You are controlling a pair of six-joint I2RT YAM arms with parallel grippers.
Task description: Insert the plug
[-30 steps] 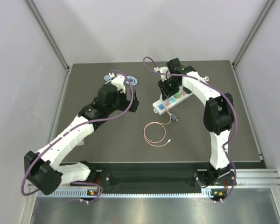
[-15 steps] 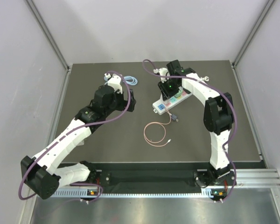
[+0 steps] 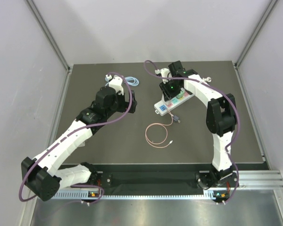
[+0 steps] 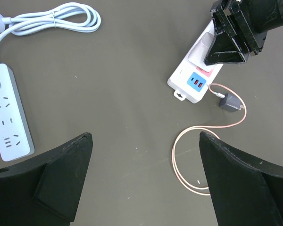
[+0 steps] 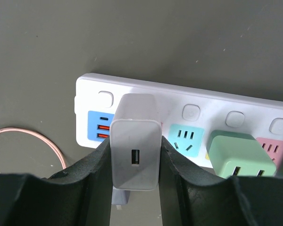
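here, right hand [image 5: 135, 147] clamps charger [image 5: 134, 176] over strip [image 5: 254, 104].

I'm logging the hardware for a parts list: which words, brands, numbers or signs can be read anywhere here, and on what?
No words, brands or numbers are legible in any view.
The white charger in the right claw: blank, only a USB port.
The colourful power strip: blank buttons, no lettering.
The white power strip: a mark on its button, too small to read.
The grey charger: nothing visible.
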